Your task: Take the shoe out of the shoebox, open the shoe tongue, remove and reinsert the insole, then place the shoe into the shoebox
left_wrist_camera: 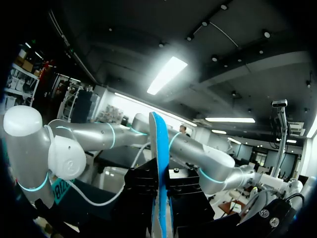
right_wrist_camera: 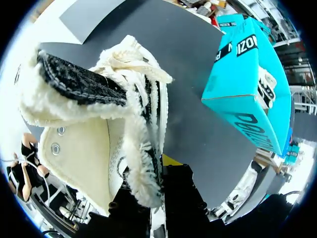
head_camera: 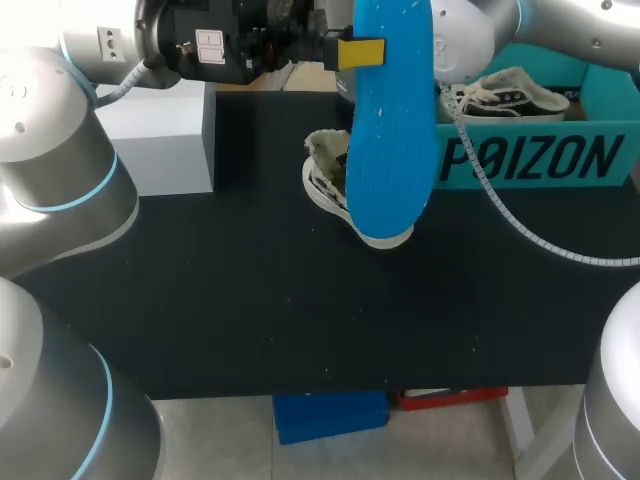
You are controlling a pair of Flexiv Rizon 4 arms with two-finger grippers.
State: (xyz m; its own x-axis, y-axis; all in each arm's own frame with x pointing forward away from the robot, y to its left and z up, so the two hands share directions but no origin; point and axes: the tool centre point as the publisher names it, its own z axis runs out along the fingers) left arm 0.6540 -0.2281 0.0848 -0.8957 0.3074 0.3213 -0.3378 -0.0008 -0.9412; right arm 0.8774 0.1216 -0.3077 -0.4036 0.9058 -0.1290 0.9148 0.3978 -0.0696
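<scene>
Hanging upright above the bench (head_camera: pixel 250 300), the blue insole (head_camera: pixel 390 120) is clamped near its upper end by the left gripper (head_camera: pixel 363 52). The left wrist view shows it edge-on between that gripper's black fingers (left_wrist_camera: pixel 143 191). Beneath it, the fleece-lined shoe (head_camera: pixel 328 185) rests on the bench beside the teal shoebox (head_camera: pixel 530 160). The right gripper (right_wrist_camera: pixel 156 193) is pinched on its furry collar wall. A second shoe (head_camera: pixel 510 95) lies inside the shoebox.

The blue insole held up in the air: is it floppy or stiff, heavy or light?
Probably fairly stiff: the blue insole stands straight though the left gripper pinches it only near one end. Likely light: edge-on in the left wrist view it looks thin.
</scene>
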